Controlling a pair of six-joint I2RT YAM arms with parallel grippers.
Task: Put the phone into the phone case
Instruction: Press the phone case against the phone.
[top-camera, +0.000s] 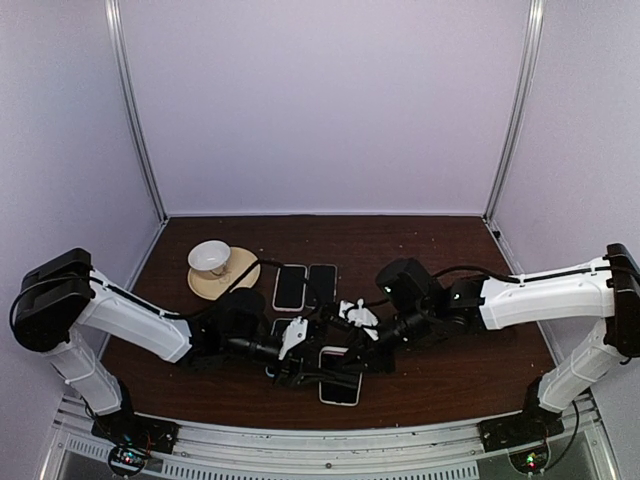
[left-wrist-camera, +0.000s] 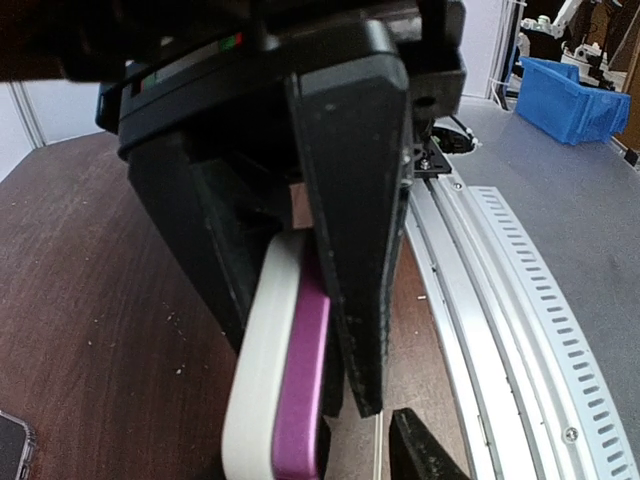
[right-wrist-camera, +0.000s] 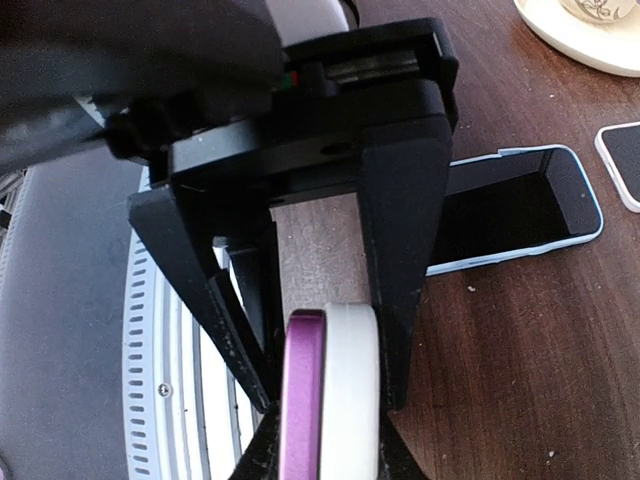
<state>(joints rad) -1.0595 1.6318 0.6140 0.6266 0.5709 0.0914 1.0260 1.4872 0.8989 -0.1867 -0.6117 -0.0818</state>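
A purple phone (left-wrist-camera: 300, 400) lies flush against a thick white phone case (left-wrist-camera: 258, 370), seen edge-on. My left gripper (left-wrist-camera: 300, 370) is part open around the pair, one finger on each flat side. My right gripper (right-wrist-camera: 330, 400) is shut on the same pair, with the phone (right-wrist-camera: 302, 400) and the case (right-wrist-camera: 350, 390) between its fingers. In the top view the left gripper (top-camera: 300, 362) and the right gripper (top-camera: 352, 352) meet at the front middle of the table, above a white-rimmed dark slab (top-camera: 340, 388). I cannot tell whether that slab is the held pair.
A blue-rimmed phone (right-wrist-camera: 520, 210) lies on the brown table just past the right gripper. Two phones (top-camera: 290, 287) (top-camera: 321, 283) lie side by side further back. A cup (top-camera: 210, 257) stands on a saucer (top-camera: 240, 277) at the back left. The metal rail (top-camera: 330, 440) runs along the near edge.
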